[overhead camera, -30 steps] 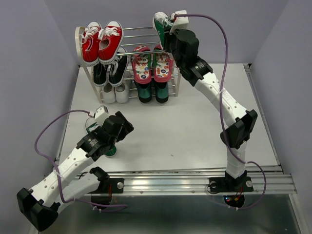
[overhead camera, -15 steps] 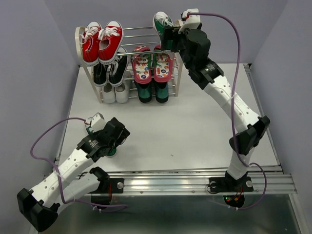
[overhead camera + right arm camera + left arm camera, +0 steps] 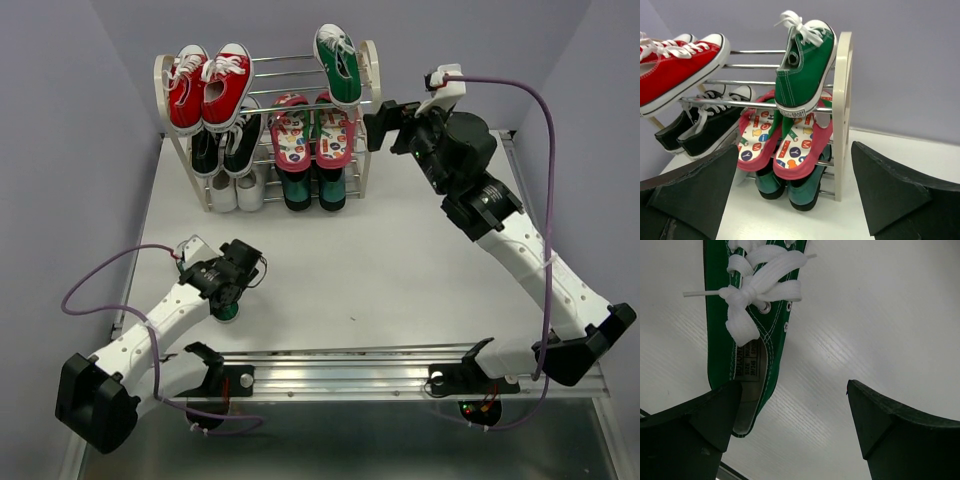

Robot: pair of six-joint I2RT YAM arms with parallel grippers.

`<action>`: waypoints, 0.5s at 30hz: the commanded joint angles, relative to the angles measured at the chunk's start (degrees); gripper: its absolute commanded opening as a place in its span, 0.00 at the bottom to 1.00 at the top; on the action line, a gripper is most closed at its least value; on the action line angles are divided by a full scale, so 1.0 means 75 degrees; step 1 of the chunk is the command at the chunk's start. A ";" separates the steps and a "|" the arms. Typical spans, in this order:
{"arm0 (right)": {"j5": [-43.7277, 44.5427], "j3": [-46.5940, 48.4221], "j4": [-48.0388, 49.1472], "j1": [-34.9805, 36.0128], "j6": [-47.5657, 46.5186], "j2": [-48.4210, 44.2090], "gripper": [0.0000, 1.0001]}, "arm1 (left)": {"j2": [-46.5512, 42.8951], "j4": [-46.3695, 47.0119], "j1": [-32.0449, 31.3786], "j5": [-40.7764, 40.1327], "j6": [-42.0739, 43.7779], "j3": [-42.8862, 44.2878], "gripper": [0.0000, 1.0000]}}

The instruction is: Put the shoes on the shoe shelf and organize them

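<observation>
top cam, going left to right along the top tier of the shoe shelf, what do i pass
left side panel → pair of red sneakers → bare chrome rods → one green sneaker → right side panel

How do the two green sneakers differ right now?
The shelf sneaker rests tilted on the rack's top tier, heel lower; the table sneaker lies flat on the table. No gripper touches the shelf sneaker; the table sneaker's heel is at a finger of the open left gripper. Both are green with white laces.

Top: high, behind; left wrist: close over table [image 3: 865,315]; right wrist: faces shoe shelf [image 3: 842,100], top too
</observation>
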 commanded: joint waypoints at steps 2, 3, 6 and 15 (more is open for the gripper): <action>0.0226 -0.0592 0.0155 -0.0035 0.0353 -0.0537 1.00 | 0.0163 0.0467 0.0493 -0.0554 0.0218 -0.0209 0.97; 0.0319 -0.0767 0.0166 -0.0035 0.0446 -0.0620 1.00 | 0.0267 0.0526 0.0552 -0.0554 0.0289 -0.0197 0.96; 0.0460 -0.1108 0.0201 -0.0035 0.0587 -0.0913 1.00 | 0.0385 0.0946 0.0880 -0.0519 0.0734 -0.0291 0.78; 0.1373 -0.1928 0.0482 -0.0035 0.0775 -0.2130 1.00 | 0.0106 0.2668 0.0963 0.0874 0.2832 -0.0466 0.00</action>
